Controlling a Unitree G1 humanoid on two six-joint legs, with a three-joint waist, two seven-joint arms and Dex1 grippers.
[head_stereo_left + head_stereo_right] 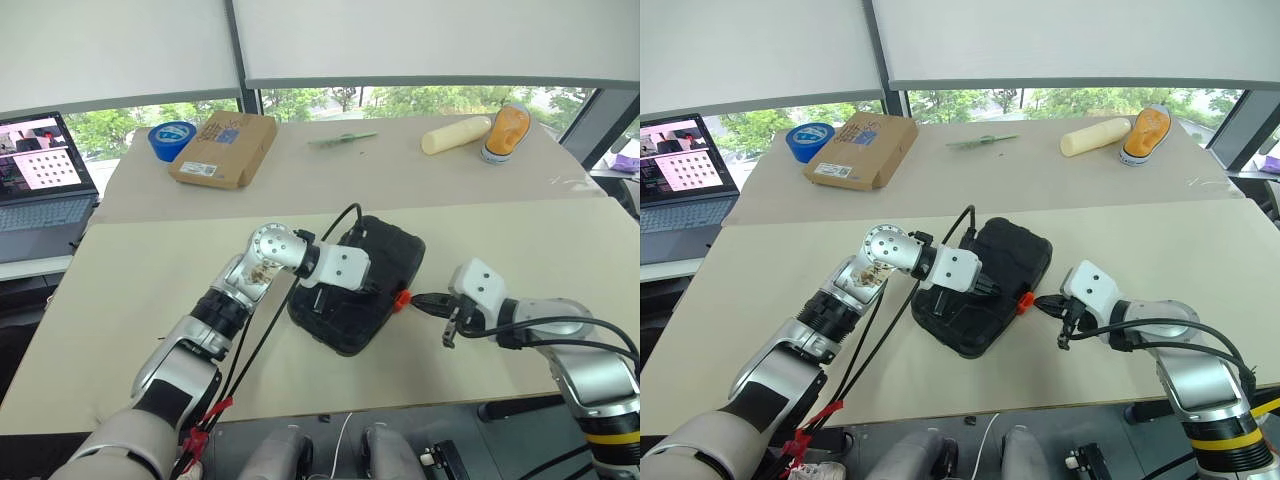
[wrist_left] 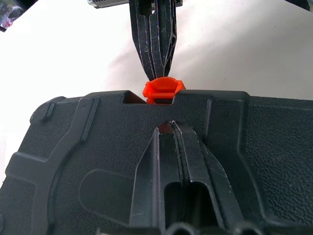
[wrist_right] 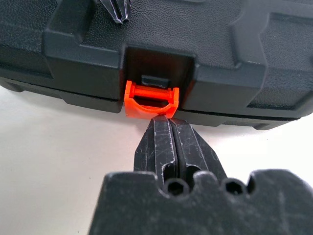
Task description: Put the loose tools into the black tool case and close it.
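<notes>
Case status: the black tool case (image 1: 360, 285) lies with its lid down near the middle of the front table (image 1: 150, 290), set at a slant to the table's edge. Its small orange latch (image 1: 401, 297) sits on the side facing the robot's right and sticks out from the case's edge.

Left gripper (image 2: 171, 128): jaws clenched with nothing between them. In the left wrist view the fingers lie flat on the lid, their tips close to the notch above the latch. In the head views the arm reaches across the top of the case from the robot's left.

Right gripper (image 3: 164, 120): jaws clenched, empty. In the right wrist view the closed tips touch the lower edge of the latch from outside the case; the left wrist view shows the same tips meeting the latch from the far side. In the head views the gripper sits just beside the case on the robot's right, low over the table.

Latch condition: whether it is fully snapped home cannot be told.

Other items: on the rear table (image 1: 400, 165) lie a brown cardboard box (image 1: 224, 148), a blue tape roll (image 1: 170, 138) just beside it, a small green object (image 1: 342, 139), a cream cylinder (image 1: 455, 134) and an orange shoe (image 1: 506, 131). An open laptop (image 1: 42, 185) stands at the far left.
</notes>
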